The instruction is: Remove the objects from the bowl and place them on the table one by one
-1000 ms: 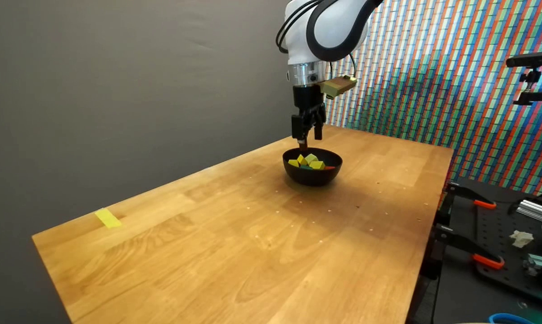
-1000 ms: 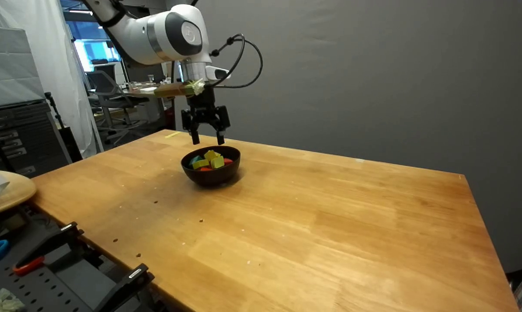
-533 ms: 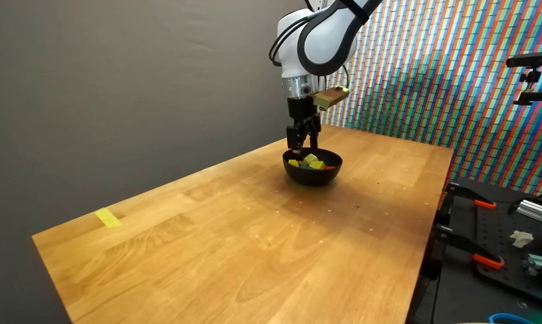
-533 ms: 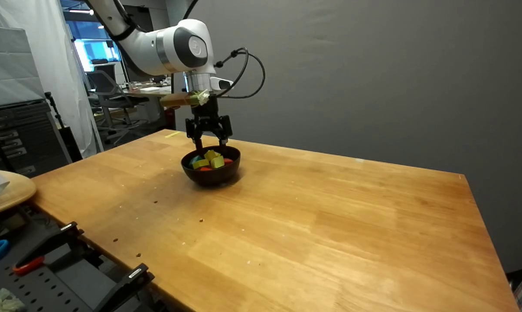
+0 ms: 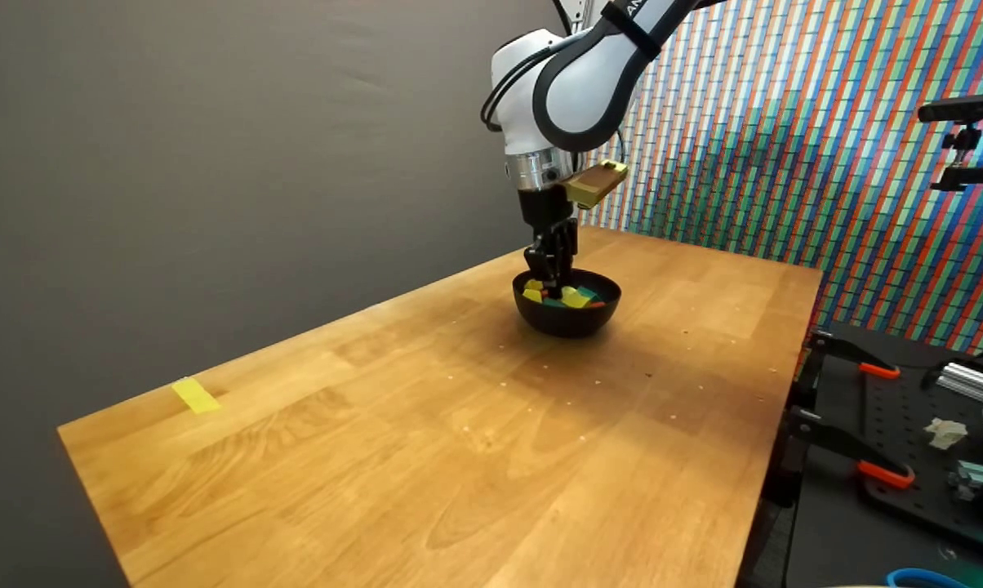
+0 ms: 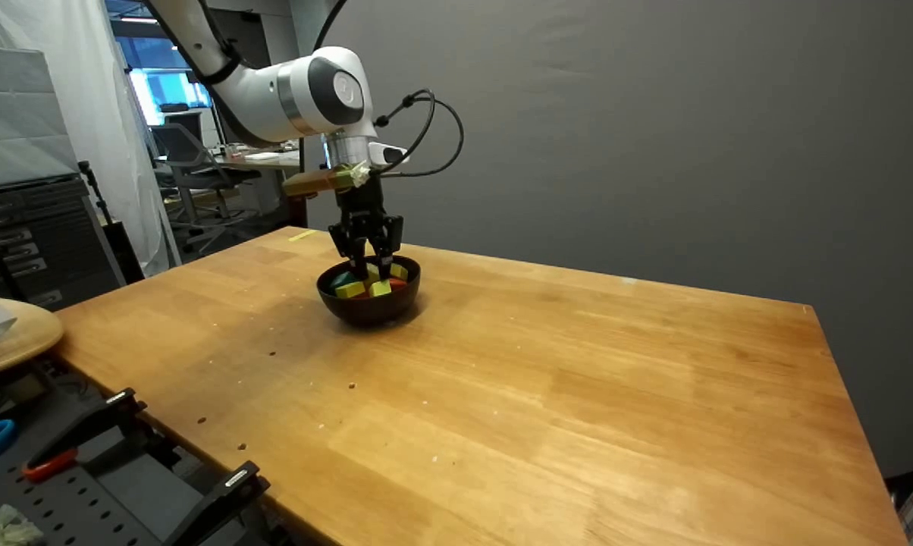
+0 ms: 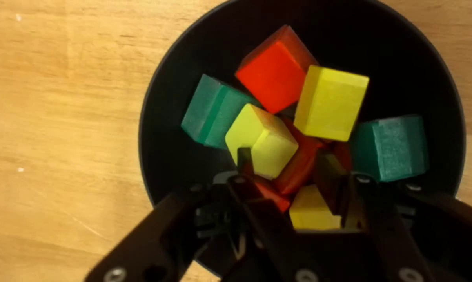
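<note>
Table (image 6: pixel 547 394): carries the bowl (image 6: pixel 369 312), which sits toward the table's back edge in an exterior view. Arm (image 5: pixel 577 102) hangs over it. Bowl is upright and holds all the blocks (image 5: pixel 575 300) I can spot, so unloading looks barely begun, probably first pick. Step in hand, judging by the pose: grasping one block. Gripper (image 7: pixel 285 158) reaches inside the bowl's rim, jaws part-way apart, gap showing between the fingers (image 7: pixel 329 172). No block clearly pinched; contact can't be told. Next move, my read: close on a single block, check it's firm, lift clear of the rim, set it on the table. Risk: crowded neighbours could get snagged along.

Contents, wrist view: green block (image 7: pixel 216 111) near the bowl's left wall, other green (image 7: pixel 394 149) near its right wall. Red block (image 7: pixel 277 74) toward the top edge, yellow block (image 7: pixel 332 103) just beside it. Paler yellow (image 7: pixel 263 141) next to the first green, partly behind a fingertip. Third yellow (image 7: pixel 310 211) low down, partly covered by the gripper. More red (image 7: pixel 298 166) below, between the fingers; count unclear. Likeliest target: that red or the third yellow, can't tell which.
</note>
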